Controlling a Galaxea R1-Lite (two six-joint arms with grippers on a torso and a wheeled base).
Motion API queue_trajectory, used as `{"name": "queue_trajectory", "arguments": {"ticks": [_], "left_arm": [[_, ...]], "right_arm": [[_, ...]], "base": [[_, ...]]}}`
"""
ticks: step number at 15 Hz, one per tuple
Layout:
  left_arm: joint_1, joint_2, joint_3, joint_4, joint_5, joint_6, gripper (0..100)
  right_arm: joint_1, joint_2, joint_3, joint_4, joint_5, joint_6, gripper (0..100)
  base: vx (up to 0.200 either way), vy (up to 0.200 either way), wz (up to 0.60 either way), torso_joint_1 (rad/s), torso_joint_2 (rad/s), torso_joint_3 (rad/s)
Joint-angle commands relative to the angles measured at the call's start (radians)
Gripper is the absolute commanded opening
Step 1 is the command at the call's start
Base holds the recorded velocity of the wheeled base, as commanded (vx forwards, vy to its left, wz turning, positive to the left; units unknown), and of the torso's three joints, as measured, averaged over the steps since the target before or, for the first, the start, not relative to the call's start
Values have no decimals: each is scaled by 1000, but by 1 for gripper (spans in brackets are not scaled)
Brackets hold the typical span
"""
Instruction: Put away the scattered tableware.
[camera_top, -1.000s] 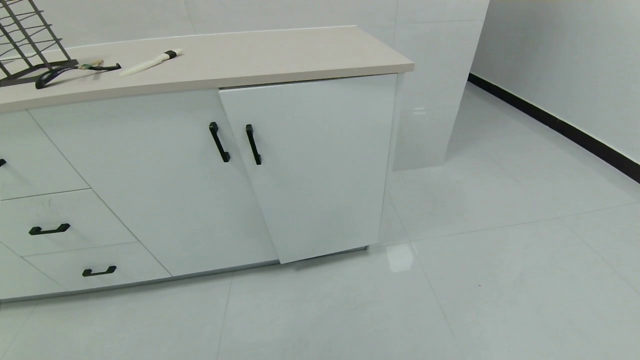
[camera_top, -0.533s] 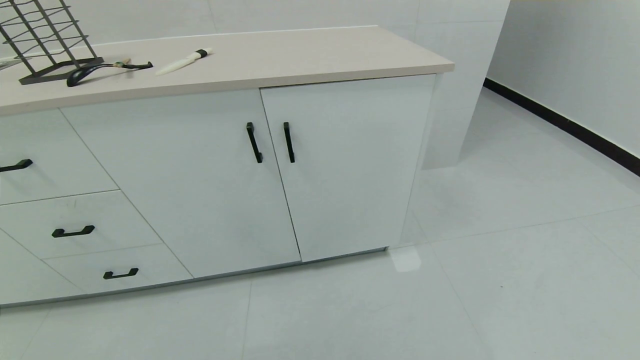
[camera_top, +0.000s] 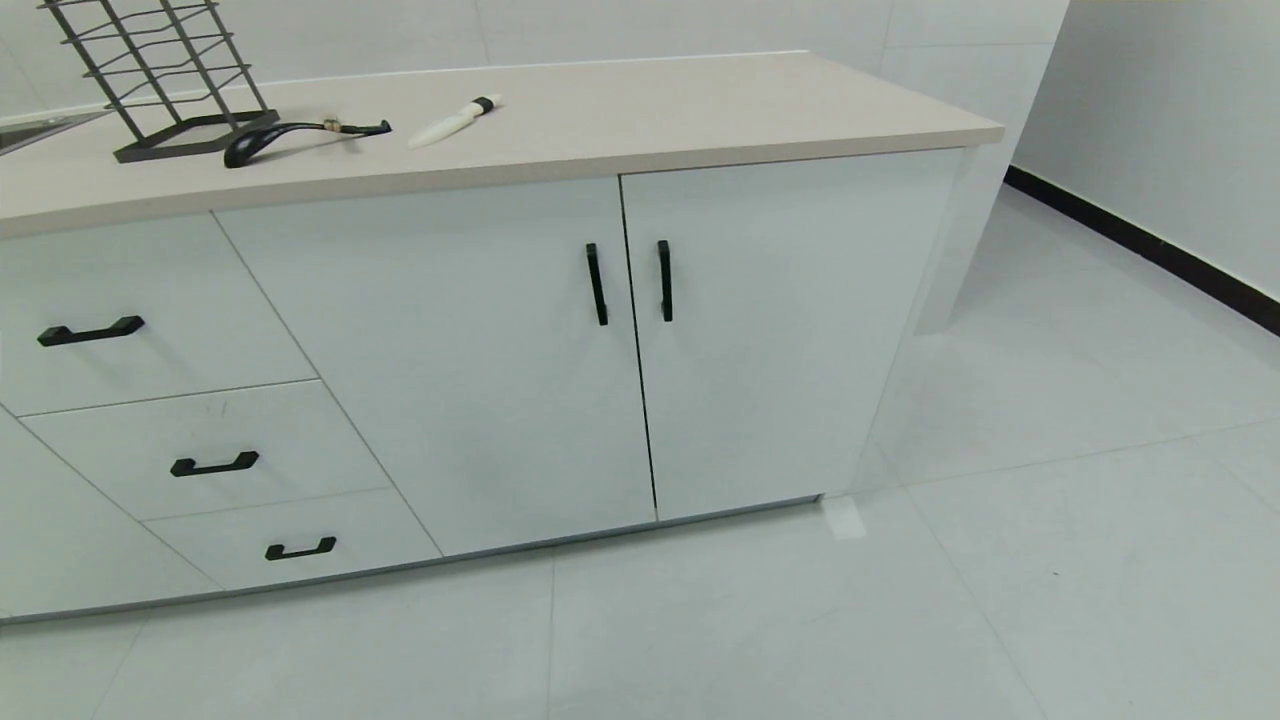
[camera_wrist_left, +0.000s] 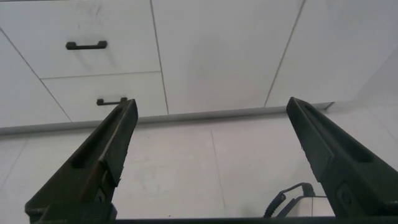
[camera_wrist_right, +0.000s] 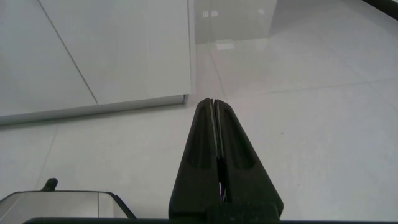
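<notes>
A white tiled floor (camera_top: 1000, 450) runs up to a white cabinet (camera_top: 480, 350) under a long beige counter (camera_top: 700, 100), with white tiled walls behind. The cabinet has two shut doors with upright black handles (camera_top: 597, 284) side by side, and to their left a stack of three drawers (camera_top: 200, 450), each with a black handle.

At the counter's far left end stands a dark wire rack (camera_top: 160, 70), with the edge of a sink (camera_top: 40, 128) just beyond it. A black spoon (camera_top: 270, 140) lies on the counter, its bowl touching or just beside the foot of the rack and its handle pointing right. A white knife (camera_top: 452, 118) with a black band lies just to the right of the spoon, apart from it.

The left fingers (camera_wrist_left: 115, 146) are spread wide with nothing between them, hanging above the floor in front of the lower drawers. The right fingers (camera_wrist_right: 205, 143) are pressed tight together, gripping nothing, above the floor near the cabinet's right corner
</notes>
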Motion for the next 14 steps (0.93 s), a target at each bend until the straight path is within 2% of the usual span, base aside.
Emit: {"name": "queue_trajectory", "arguments": {"ticks": [1,5,13,14], "left_arm": [[1,0,0,0,0,-2,100],[1,0,0,0,0,-1,100],[1,0,0,0,2,-4,100],[1,0,0,0,2,-4,100]], "right_arm": [[0,3,0,1,1,-1,0],[0,3,0,1,0,-3,0],[0,3,0,1,0,2,0],[0,3,0,1,0,2,0]], "base": [[0,200,0,2,2,2],[0,200,0,6,-1,4],[0,0,600,2,-1,2],[0,0,0,0,0,0]]}}
